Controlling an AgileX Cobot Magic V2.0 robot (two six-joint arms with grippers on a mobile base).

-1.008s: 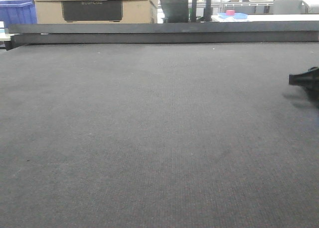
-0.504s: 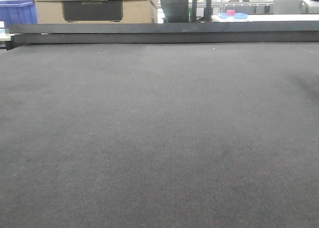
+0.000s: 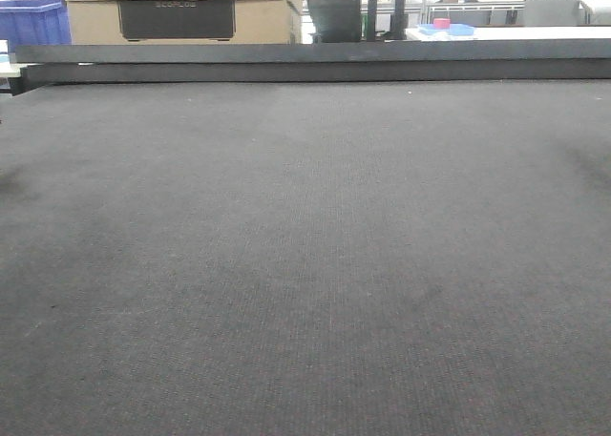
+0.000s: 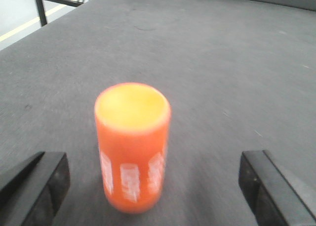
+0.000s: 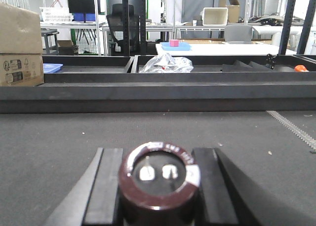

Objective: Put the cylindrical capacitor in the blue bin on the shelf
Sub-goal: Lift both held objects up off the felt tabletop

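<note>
Grey matting (image 3: 305,264) fills the front view. The black gripper tip that poked in at the right edge a second ago is gone, as it already was half a second ago. Neither arm shows in this view now, and a faint shadow has appeared on the mat at the far left edge.

The cylindrical capacitor (image 5: 159,186) sits at the bottom centre of the right wrist view. It is dark brown with two pale terminals on its top face. The right gripper (image 5: 158,159) is clamped on it, with its fingers (image 5: 106,186) pressed against both sides.

In the left wrist view an orange cylinder (image 4: 132,147) with a yellow top stands upright on the mat, somewhat blurred. The left gripper (image 4: 154,184) is spread wide around it, and its fingers (image 4: 34,186) in the lower corners are clear of its sides.

A blue crate (image 3: 33,24) stands at the upper left of the front view beside cardboard boxes (image 3: 177,11); its contents cannot be seen. At the upper right a shallow blue tray (image 3: 458,31) holds a pink block (image 3: 441,23). In the right wrist view a long dark trough (image 5: 148,77) crosses mid-frame with a crumpled clear plastic bag (image 5: 165,64) lying in it.
</note>
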